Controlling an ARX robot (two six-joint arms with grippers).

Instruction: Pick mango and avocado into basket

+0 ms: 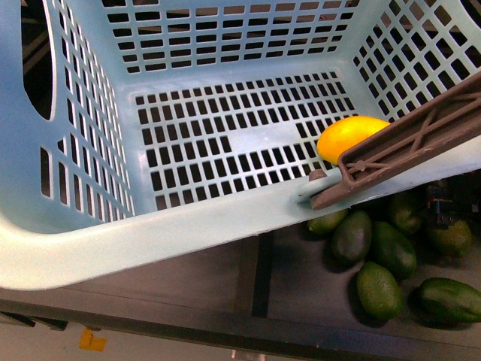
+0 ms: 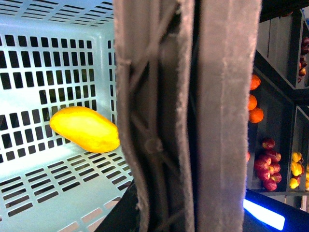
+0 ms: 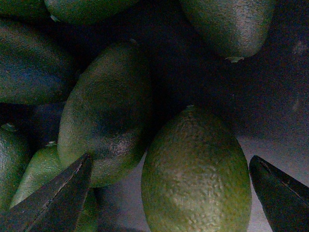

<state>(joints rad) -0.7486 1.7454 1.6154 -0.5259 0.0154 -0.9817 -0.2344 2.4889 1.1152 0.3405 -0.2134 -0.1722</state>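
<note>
My right claw [image 3: 170, 159], wide open and empty, straddles a pebbly dull-green avocado [image 3: 195, 174] at lower centre. I can't tell the left claw's state. The smooth yellow mango [image 1: 347, 135] sits in the basket [image 1: 150, 233].

The pale teal basket [image 1: 188, 226] takes up most of what I can see, and I'm looking down into it onto its slotted floor. A yellow mango [image 1: 347, 135] lies inside by the near right corner, its lower side hidden behind the brown handle [image 1: 406, 147] that slants across that corner. Below the rim, on the dark tabletop [image 1: 301, 278], green avocados [image 1: 379, 289] crowd together at the right, several touching. A small yellow scrap [image 1: 92, 342] shows lower left.
</note>
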